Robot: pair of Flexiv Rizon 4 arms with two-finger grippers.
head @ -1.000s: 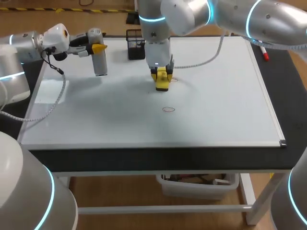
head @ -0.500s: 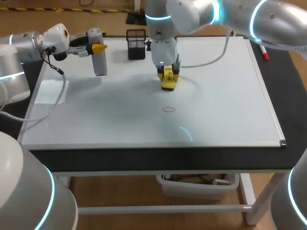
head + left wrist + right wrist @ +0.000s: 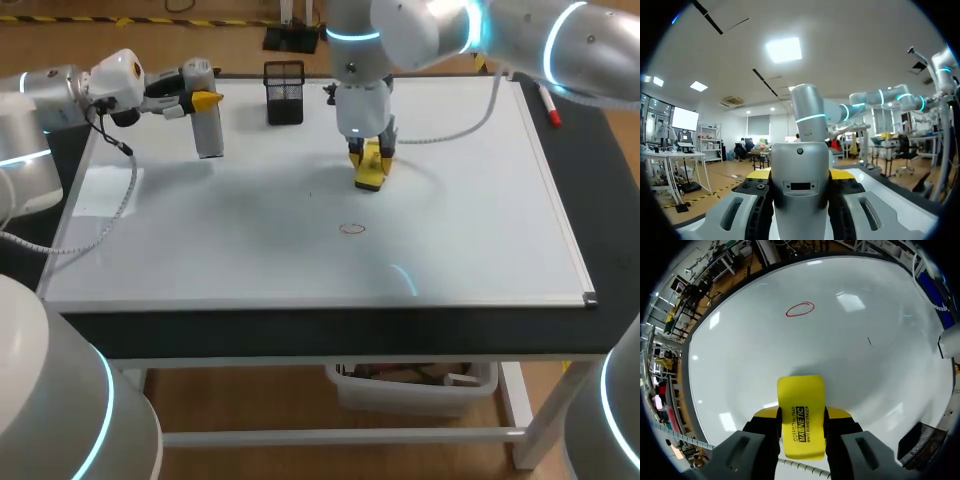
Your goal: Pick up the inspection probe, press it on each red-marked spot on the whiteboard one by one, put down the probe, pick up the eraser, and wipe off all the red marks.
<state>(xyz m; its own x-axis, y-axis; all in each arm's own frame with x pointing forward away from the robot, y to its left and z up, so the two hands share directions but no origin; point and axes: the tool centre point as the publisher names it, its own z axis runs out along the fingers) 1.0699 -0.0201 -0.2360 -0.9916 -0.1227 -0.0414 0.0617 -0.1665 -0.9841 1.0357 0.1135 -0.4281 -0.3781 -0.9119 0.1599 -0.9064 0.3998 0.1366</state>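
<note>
Head view, right hand [image 3: 370, 160] gripping eraser [image 3: 371, 181], left hand [image 3: 204, 103] gripping probe [image 3: 209, 135]

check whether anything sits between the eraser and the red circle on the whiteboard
Nothing visible does. The right gripper is shut on the yellow eraser, and only bare whiteboard lies between it and the red circle. The black mesh holder and the probe in the left gripper are off to one side.

The whiteboard [image 3: 450, 230] is smooth and glossy, throwing back bright glints of light. The eraser [image 3: 800, 415] has a smooth yellow plastic shell. The probe [image 3: 801, 190] looks satin grey, metal or plastic. The pen holder [image 3: 284, 92] is black wire mesh. The tabletop [image 3: 330, 330] is matt black.
</note>
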